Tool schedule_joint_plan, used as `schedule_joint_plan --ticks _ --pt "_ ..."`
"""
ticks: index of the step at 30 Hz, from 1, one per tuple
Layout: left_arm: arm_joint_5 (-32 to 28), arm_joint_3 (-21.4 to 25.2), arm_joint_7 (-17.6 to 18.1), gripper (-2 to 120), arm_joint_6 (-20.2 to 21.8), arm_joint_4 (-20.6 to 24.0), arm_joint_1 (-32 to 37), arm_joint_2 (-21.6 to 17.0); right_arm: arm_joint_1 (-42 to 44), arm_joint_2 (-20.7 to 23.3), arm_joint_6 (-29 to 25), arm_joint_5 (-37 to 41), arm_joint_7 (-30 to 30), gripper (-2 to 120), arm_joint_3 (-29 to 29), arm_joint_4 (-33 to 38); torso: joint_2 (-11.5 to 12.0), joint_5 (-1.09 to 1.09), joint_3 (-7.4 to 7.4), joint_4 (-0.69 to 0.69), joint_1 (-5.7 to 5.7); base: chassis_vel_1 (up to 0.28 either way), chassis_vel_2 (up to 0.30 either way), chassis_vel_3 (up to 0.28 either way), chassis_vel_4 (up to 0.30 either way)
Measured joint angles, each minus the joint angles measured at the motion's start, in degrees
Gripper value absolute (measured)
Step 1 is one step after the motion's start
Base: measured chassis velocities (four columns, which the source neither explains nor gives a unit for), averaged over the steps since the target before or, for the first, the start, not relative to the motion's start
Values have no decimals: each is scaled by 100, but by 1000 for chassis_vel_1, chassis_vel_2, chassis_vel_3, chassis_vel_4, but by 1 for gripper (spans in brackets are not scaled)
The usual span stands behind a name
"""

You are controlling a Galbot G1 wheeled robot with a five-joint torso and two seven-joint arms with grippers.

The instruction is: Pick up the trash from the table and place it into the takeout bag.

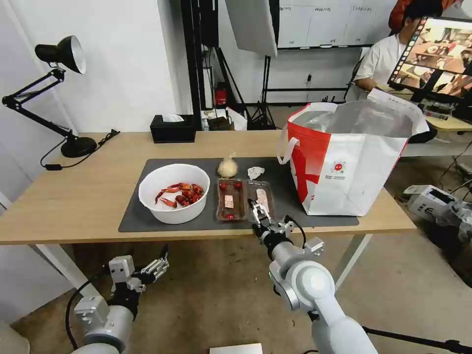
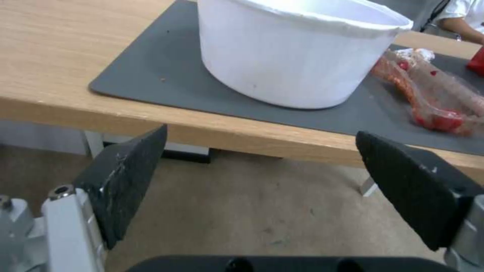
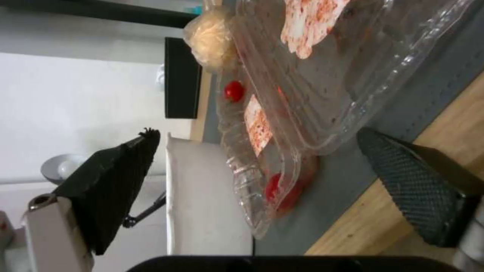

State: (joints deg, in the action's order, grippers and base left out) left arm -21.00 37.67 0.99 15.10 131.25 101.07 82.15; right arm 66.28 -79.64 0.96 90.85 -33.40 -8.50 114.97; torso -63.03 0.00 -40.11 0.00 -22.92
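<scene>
Table (image 1: 73, 196): carrying the mat (image 1: 147, 216) as landmark
Trash: bowl (image 1: 174, 192), two trays (image 1: 244, 199), pouch (image 1: 227, 167), tissue (image 1: 255, 172) lying on mat
Takeout bag (image 1: 354, 162): standing at mat's right end
Right gripper (image 1: 259, 212): hovering at right tray's near edge, jaws spread apart, gripping nothing
Left gripper (image 1: 160, 264): waiting below mat's front edge; jaws gaping wide

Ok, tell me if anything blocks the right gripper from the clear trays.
Nothing visible does. The right gripper, open, is at the near edge of the clear trays, its fingers apart around the tray end.

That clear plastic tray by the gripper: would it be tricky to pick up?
Probably. The clear tray looks thin and crinkly, so it may flex when squeezed. It seems light, holding only scraps, so it could slide on the mat. The open right gripper hovers at its near end.
</scene>
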Motion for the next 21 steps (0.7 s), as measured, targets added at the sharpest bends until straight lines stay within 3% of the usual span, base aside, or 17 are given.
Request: schedule_joint_plan --ticks 15,21 --pt "-6 37 7 100 0 4 43 -45 -253 -135 -10 -58 -73 100 44 -132 0 1 0 0 0 0 0 0 0" --pt "-9 18 12 100 -4 -9 39 -14 -208 -89 -22 -459 59 100 96 -118 0 0 0 0 0 0 0 0 0"
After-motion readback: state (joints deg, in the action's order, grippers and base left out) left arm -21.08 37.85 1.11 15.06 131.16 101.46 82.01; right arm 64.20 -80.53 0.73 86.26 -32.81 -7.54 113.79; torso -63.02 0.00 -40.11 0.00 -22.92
